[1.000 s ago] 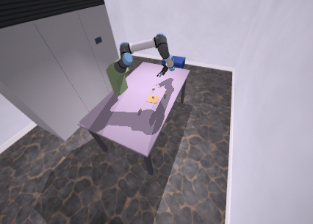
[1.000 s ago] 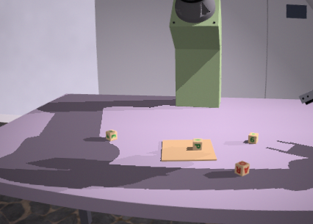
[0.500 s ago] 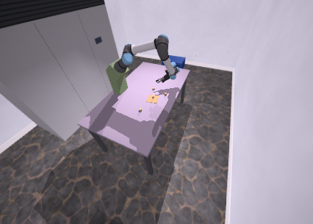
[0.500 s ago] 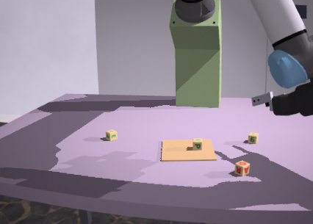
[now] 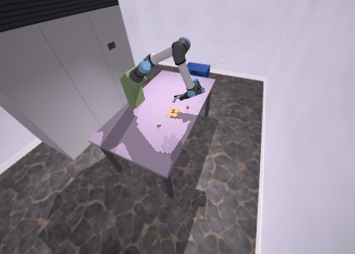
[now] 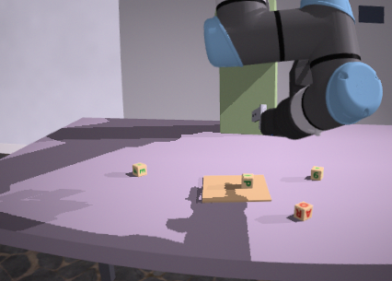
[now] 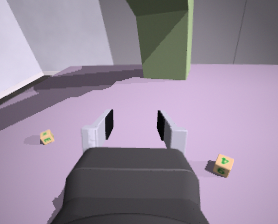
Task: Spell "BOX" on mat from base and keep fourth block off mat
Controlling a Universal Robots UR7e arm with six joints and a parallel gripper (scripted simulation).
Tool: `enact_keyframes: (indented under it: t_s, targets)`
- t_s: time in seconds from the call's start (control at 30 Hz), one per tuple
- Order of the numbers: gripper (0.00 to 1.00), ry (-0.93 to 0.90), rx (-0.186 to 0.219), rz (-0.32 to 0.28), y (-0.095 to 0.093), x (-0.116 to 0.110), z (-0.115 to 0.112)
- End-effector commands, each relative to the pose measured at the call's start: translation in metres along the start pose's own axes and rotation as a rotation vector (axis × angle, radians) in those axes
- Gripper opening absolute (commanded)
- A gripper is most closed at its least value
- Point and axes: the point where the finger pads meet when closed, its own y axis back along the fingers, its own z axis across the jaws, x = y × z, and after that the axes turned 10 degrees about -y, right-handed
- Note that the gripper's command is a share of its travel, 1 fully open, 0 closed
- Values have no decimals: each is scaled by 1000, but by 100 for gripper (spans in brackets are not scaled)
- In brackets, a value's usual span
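Note:
A tan mat [image 6: 216,193] [image 5: 170,113] lies on the purple table [image 6: 115,205]. One wooden block with green letters [image 6: 247,181] [image 5: 174,111] sits on the mat's right part. A second green-lettered block [image 6: 139,169] [image 7: 46,137] [image 5: 158,125] lies off the mat to the left. A third block [image 6: 317,172] [image 7: 222,165] lies off it to the right. A red-lettered block [image 6: 304,210] [image 5: 187,107] lies off the mat at the front right. My gripper [image 7: 135,119] [image 6: 259,117] [image 5: 177,97] is open and empty. It hangs level above the table behind the mat and points at the green pedestal [image 7: 165,40]. The top letters are too small to read.
The arm's green pedestal [image 6: 248,99] [image 5: 133,87] stands at the table's far edge. A blue box [image 5: 198,68] sits on the floor beyond the table. Grey cabinets [image 5: 54,73] stand behind the pedestal. The arm's wrist and elbow hang over the right side of the table.

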Motion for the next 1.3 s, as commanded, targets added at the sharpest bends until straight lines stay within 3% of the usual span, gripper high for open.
enact_keyframes:
  t_s: [0.0, 0.17, 0.23, 0.43, 0.6, 0.63, 0.73, 0.8, 0.87, 1.27]
  targets:
    - [100, -46, -124, 5, -10, 3, -40]
    - [100, -100, -256, -17, -21, 9, -82]
    - [100, -100, -256, -17, -21, 9, -82]
    - [100, -167, -394, -83, -33, 18, -127]
    - [100, -223, -482, -163, -43, 27, -161]
    - [100, -207, -476, -183, -45, 25, -161]
    - [100, -99, -408, -237, -52, 11, -143]
    - [100, -99, -408, -237, -52, 11, -143]
    - [100, -19, -357, -278, -56, 1, -129]
    - [100, 261, -166, -428, -62, -26, -71]
